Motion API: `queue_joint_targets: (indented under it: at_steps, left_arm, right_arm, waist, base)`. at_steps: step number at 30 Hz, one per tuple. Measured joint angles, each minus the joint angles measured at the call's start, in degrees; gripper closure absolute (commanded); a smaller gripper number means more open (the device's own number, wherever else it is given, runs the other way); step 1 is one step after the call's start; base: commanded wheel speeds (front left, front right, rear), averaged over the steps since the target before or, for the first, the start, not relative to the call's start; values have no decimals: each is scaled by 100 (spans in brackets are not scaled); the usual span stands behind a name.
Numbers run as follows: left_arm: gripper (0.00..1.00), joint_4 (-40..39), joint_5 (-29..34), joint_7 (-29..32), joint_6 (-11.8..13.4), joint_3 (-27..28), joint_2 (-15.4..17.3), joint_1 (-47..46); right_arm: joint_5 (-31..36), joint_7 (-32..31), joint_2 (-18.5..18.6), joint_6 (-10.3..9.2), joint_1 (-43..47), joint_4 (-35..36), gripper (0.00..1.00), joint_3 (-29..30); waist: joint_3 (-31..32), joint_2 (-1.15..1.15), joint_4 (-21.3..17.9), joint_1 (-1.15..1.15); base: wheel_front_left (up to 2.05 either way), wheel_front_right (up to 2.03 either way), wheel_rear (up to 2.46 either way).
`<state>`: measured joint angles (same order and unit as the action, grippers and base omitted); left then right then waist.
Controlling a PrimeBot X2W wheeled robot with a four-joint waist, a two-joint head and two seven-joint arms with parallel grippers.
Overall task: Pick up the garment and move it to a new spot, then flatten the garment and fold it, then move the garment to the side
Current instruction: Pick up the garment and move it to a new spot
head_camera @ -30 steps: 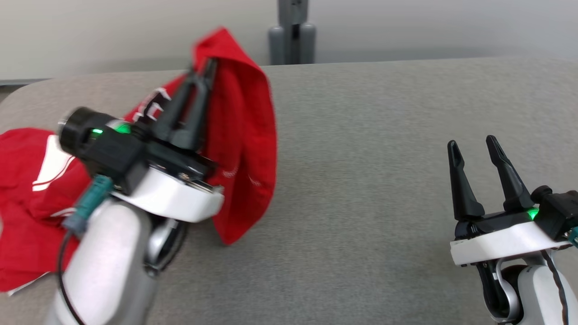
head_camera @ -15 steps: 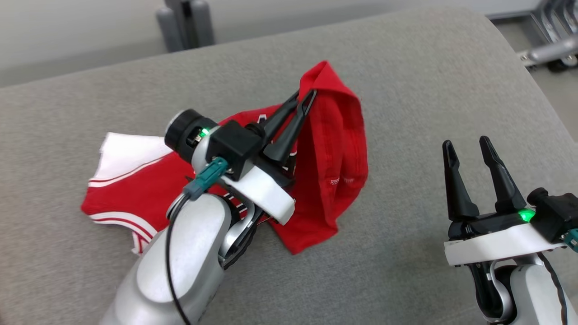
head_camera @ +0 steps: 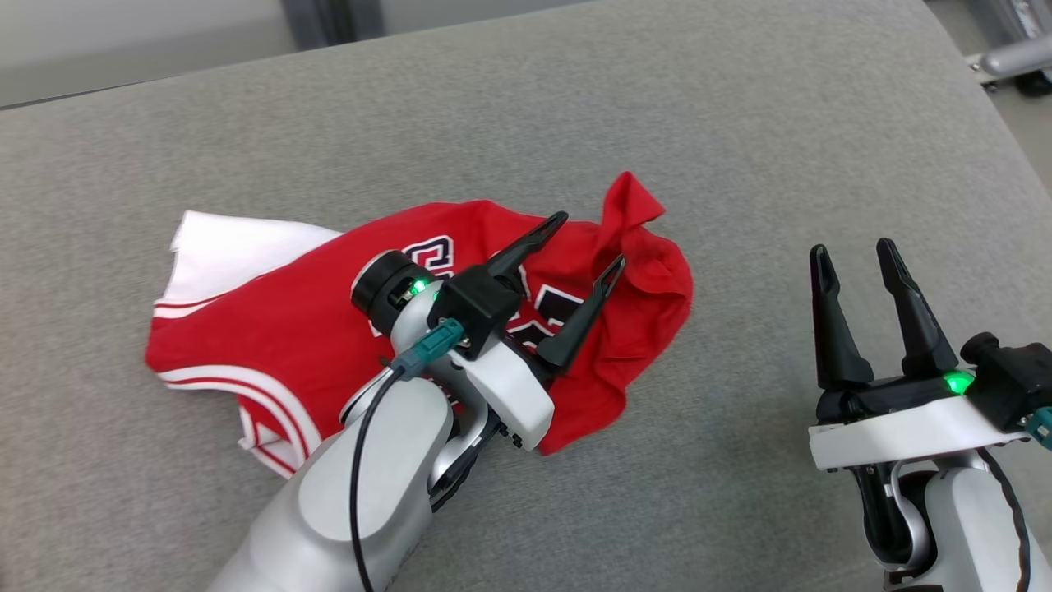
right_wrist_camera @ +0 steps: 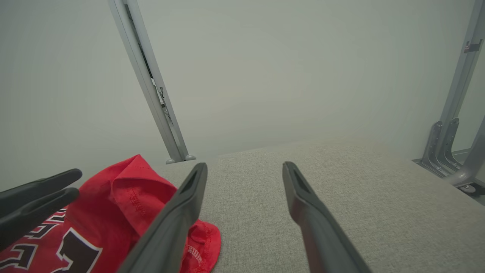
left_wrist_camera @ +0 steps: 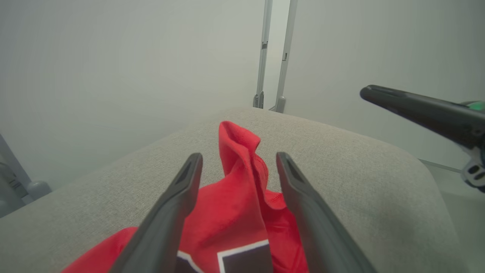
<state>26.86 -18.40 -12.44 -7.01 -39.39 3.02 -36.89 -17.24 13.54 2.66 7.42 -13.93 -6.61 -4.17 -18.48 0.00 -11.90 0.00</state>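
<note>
The garment (head_camera: 271,329) is a red jersey with white trim and black lettering. It lies on the grey table (head_camera: 740,123), crumpled into a peak at its right end. My left gripper (head_camera: 588,240) hovers open just above that end with nothing between its fingers. In the left wrist view the garment (left_wrist_camera: 235,212) rises as a red peak between the spread tips of the left gripper (left_wrist_camera: 238,155). My right gripper (head_camera: 852,248) stands open and empty to the right, apart from the cloth. In the right wrist view the right gripper (right_wrist_camera: 244,163) points over bare table, with the garment (right_wrist_camera: 125,197) at lower left.
The table's rounded right edge (head_camera: 994,156) is near my right arm, with grey metal stand legs (head_camera: 1015,62) beyond it. A slanted metal post (right_wrist_camera: 151,94) stands behind the table's far edge. Bare grey cloth surface lies between the garment and my right gripper.
My left gripper has opened and let go of the garment. The raised red fold has dropped onto the table. The head camera has tilted down and turned; the right gripper stays open.
</note>
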Motion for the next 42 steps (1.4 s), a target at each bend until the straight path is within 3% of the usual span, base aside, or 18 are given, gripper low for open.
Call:
queue_joint_targets:
  at_steps: [5, 15, 25, 31, 42]
  left_arm:
    - [0, -321, -187, -172, 53, 254, 62, 170]
    - [0, -1277, -431, -240, 824, 1642, 667, 835]
    - [0, -1886, -407, -241, 1180, 2933, 1161, 1619]
    - [0, -2247, -371, -167, 1386, 3176, 1445, 2451]
    - [0, -3373, -338, 438, 1947, 3285, 1588, 3852]
  right_arm:
    - [68, -9, -2, 1, -56, 2, 0, 65]
    - [287, -191, -7, 1, 8, 94, 0, 119]
    - [414, -361, -3, 0, 76, 45, 0, 14]
    - [463, -432, -4, 0, 309, 0, 0, -43]
    - [511, -579, -4, 1, 805, 55, 0, -34]
  waist:
    - [89, 0, 246, 0]
    - [361, 0, 845, 0]
    - [715, 0, 1043, 0]
    - [988, 0, 1016, 0]
    - [1412, 0, 946, 0]
  base:
    - [0, 0, 0]
    - [0, 0, 0]
    - [0, 0, 0]
    - [0, 0, 0]
    - [0, 0, 0]
